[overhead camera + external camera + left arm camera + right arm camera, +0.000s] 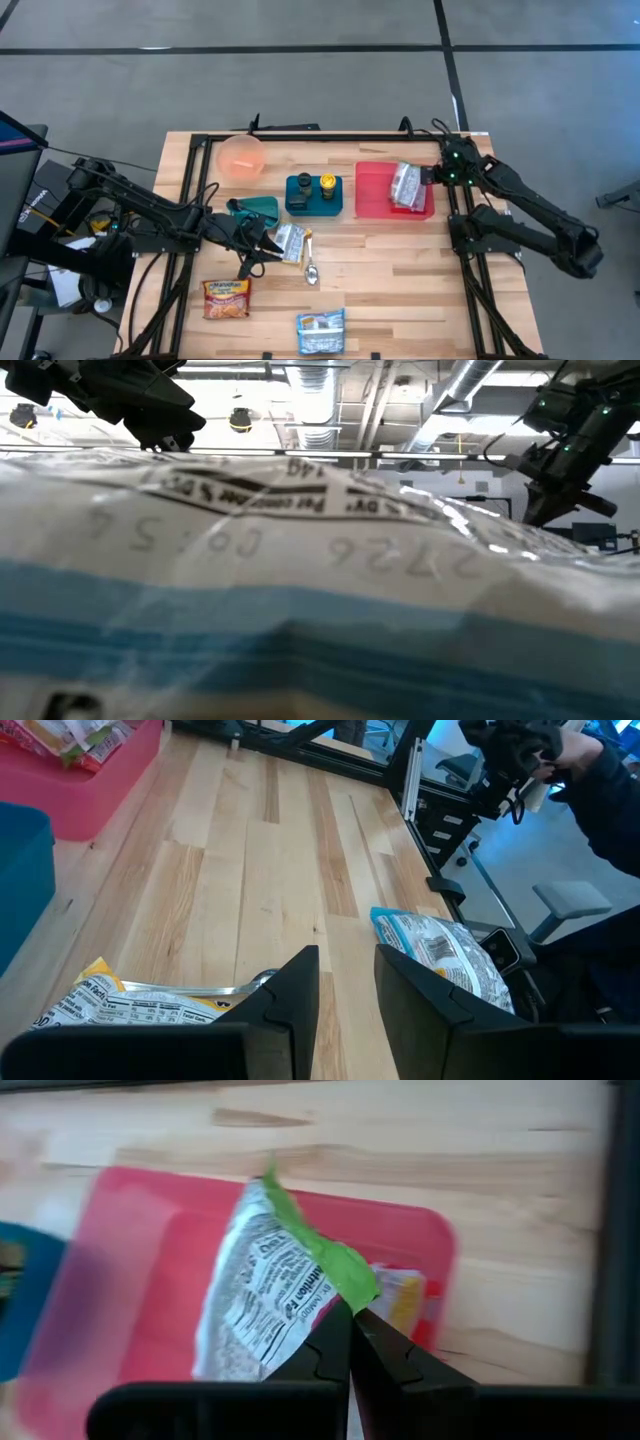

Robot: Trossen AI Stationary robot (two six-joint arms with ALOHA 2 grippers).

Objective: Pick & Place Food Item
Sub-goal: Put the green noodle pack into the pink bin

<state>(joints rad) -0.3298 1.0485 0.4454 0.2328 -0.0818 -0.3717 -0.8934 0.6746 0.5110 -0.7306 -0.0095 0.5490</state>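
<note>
Mostly the low view is blocked by a blue-and-white packet (320,590) lying right against the lens at the tabletop's (400,270) near edge; only arm tips show above it. Near the far right corner, a red tray (375,195) holds a food packet (406,185), its green end partly covered by the right gripper (350,1315), whose jaws are pressed together just above it; whether they pinch the wrapper cannot be told. Toward the left edge, the left gripper (268,243) hovers, jaws narrowly apart, above and just beside a silver packet (291,241) that is mostly visible. A spoon (310,268) lies just beside.
</note>
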